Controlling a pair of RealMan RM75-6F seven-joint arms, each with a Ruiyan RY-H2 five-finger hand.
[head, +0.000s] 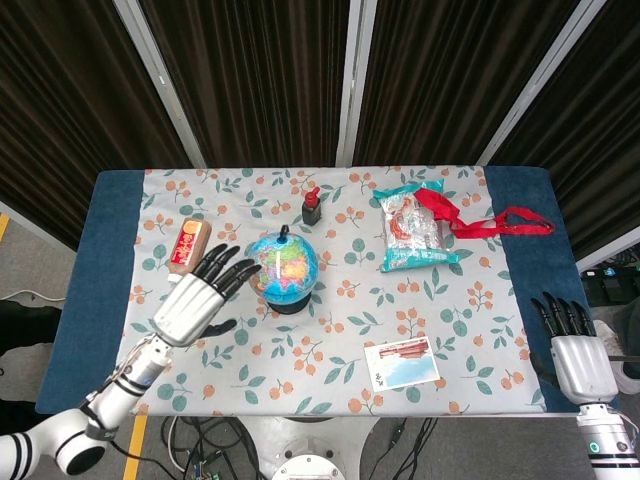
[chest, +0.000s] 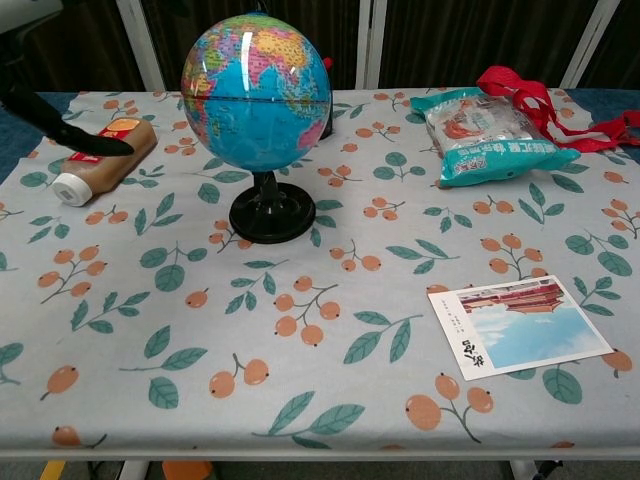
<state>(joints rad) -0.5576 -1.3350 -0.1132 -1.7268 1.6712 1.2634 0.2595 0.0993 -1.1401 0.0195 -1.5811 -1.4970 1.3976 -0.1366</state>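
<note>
Table (head: 110, 300) with blue top, covered by a leaf-and-fruit patterned cloth (head: 470, 300) bearing a globe (head: 282, 268) on a black stand, a sauce bottle (head: 186, 247) lying flat, a small red-capped bottle (head: 312, 207), a snack bag (head: 414, 229), a red strap (head: 495, 222) and a postcard (head: 401, 363).

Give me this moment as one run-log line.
left hand: open, fingers beside globe, not touching | right hand: open, at table edge | sauce bottle: lying flat
</note>
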